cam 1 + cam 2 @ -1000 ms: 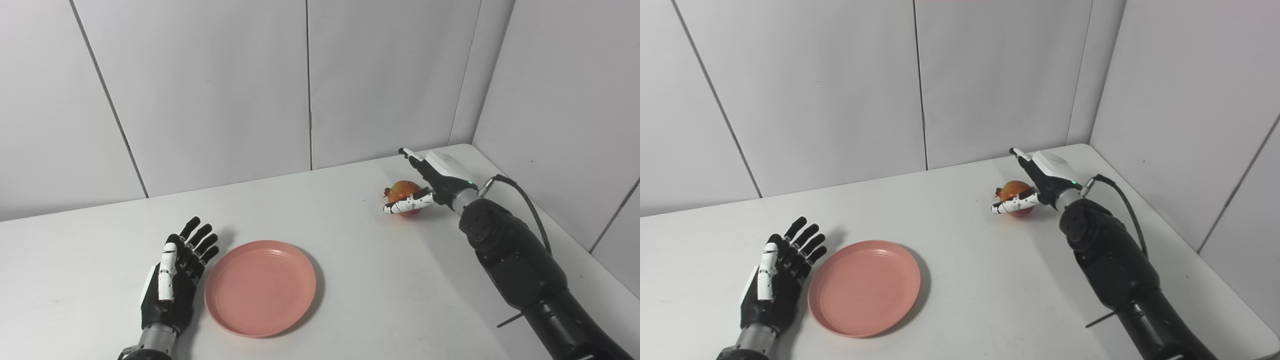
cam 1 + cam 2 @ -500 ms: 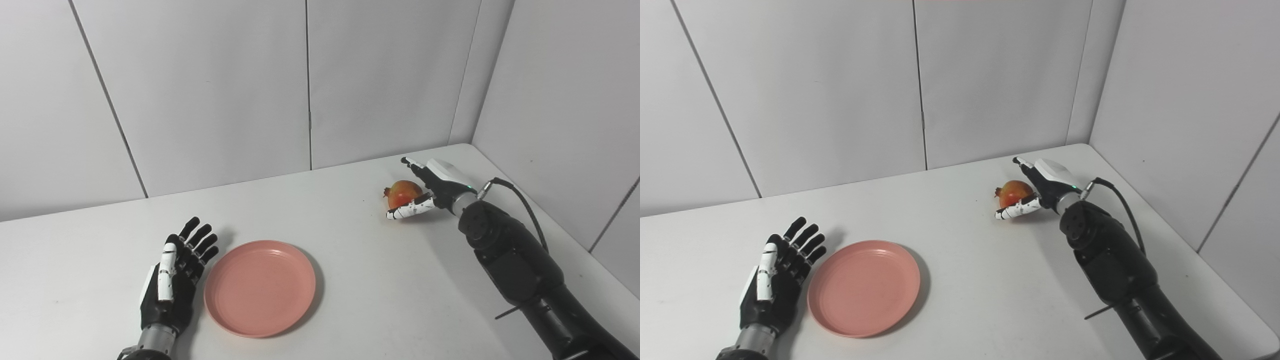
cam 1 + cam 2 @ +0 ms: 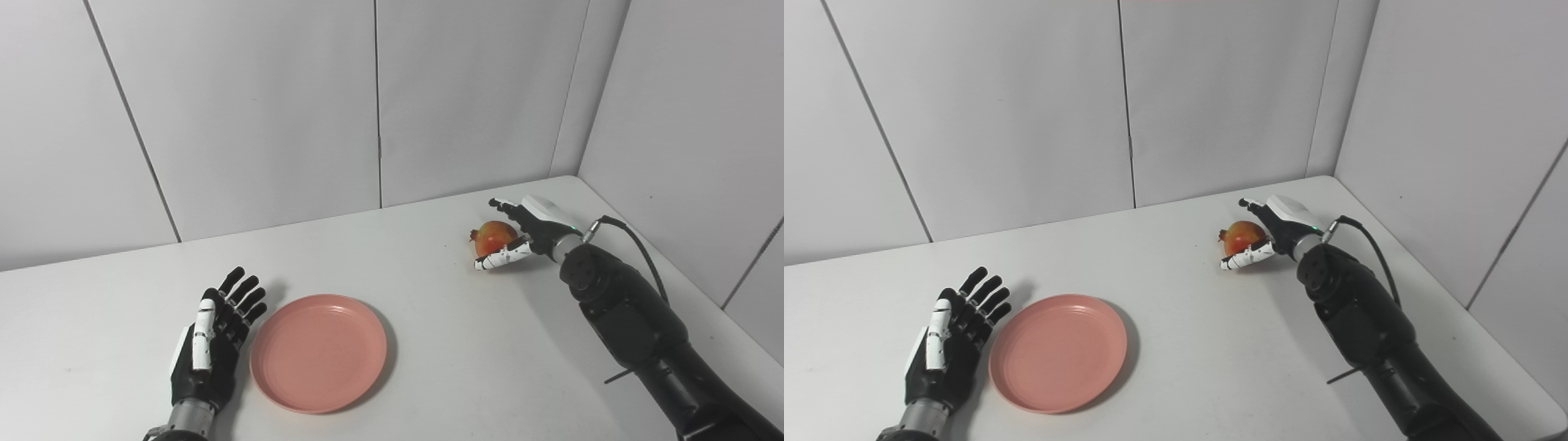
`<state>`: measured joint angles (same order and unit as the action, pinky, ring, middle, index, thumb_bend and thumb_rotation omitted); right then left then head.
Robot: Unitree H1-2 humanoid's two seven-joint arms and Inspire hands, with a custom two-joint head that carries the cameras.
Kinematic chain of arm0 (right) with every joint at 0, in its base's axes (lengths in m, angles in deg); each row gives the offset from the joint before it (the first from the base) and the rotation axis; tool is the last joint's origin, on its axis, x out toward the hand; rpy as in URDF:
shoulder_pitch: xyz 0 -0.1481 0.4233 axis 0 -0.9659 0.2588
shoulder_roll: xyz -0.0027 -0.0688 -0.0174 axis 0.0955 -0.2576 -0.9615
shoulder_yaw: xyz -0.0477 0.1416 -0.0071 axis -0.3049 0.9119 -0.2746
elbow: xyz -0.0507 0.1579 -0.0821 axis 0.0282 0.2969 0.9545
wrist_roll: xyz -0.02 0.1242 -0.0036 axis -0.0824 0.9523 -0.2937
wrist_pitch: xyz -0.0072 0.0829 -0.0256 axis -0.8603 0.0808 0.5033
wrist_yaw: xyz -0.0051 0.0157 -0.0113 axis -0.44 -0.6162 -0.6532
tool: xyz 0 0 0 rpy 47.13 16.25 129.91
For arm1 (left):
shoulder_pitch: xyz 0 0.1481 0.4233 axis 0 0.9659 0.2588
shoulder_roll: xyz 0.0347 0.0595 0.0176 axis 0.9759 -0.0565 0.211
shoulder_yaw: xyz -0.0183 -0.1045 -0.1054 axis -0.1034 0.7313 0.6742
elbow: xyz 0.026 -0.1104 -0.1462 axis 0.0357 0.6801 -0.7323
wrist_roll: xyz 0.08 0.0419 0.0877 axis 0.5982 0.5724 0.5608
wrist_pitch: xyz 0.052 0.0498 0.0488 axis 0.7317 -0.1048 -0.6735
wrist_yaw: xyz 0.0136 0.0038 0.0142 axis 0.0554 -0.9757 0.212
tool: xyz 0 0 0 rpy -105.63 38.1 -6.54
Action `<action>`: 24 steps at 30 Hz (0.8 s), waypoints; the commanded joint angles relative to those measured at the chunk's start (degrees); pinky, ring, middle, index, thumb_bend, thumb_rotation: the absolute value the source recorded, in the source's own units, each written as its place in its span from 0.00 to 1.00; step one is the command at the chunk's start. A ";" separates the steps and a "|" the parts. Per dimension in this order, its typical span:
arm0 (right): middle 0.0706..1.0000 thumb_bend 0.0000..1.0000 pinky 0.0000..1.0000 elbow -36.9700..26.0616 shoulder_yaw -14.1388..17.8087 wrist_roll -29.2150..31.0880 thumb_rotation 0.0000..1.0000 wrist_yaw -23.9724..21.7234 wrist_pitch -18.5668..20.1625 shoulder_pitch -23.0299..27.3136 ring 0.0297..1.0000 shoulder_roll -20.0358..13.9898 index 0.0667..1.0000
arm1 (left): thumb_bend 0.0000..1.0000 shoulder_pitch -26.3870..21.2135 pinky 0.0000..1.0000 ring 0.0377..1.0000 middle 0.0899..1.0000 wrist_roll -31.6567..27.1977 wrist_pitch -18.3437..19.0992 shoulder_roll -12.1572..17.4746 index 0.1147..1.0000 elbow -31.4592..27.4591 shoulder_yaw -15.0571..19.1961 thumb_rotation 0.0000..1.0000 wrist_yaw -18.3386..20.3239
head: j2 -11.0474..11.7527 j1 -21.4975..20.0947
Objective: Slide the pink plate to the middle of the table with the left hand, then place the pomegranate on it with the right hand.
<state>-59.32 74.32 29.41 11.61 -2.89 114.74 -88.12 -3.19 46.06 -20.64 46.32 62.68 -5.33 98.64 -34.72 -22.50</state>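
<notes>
Left eye view: The pink plate [image 3: 318,353] lies flat on the white table [image 3: 429,343] at lower centre-left of the frame; nothing is in it. The left hand [image 3: 211,343] rests on the table just beside the plate's left rim, palm facing the plate, fingers straight and slightly spread, holding nothing. Contact with the rim cannot be confirmed. The pomegranate [image 3: 493,237] sits on the table at upper right of the frame, well apart from the plate. The right hand [image 3: 527,233] cups it from the right: the thumb [image 3: 499,258] lies along the fruit's near lower side, and the other fingers [image 3: 505,205] reach past its far side. The fingers are curved but not visibly clamped; whether they press the fruit cannot be told.

Right eye view: Same layout, shifted left in the frame. Plate [image 3: 1058,353], left hand [image 3: 952,346], pomegranate [image 3: 1240,237] and right hand [image 3: 1274,229] appear as above. This view shows more of the table's right edge and the black cable [image 3: 1375,251] looping from the wrist.
</notes>
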 commanded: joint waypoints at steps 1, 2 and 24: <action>0.90 0.99 0.81 -0.27 0.30 -0.32 0.37 1.44 -0.60 3.75 0.88 -1.67 0.89 | 0.39 1.45 0.87 0.86 0.85 0.81 2.49 0.50 0.83 1.02 -0.31 1.00 -0.84 | -0.01 0.18; 0.90 0.98 0.81 0.08 0.20 -0.27 0.36 1.43 -0.70 3.92 0.88 -1.71 0.89 | 0.39 1.46 0.87 0.86 0.85 0.86 2.49 0.49 0.83 0.97 -0.34 1.00 -0.88 | -0.03 0.25; 0.59 0.68 0.53 5.38 -2.97 0.82 0.16 0.89 -1.34 6.88 0.56 -1.21 0.61 | 0.38 1.64 0.86 0.86 0.85 0.96 3.19 0.42 0.84 0.58 -0.75 1.00 -1.02 | -0.58 0.87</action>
<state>-53.17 70.94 30.00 12.03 -2.96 118.11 -88.01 -2.59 46.54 -20.42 46.33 61.79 -5.80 98.25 -35.33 -21.71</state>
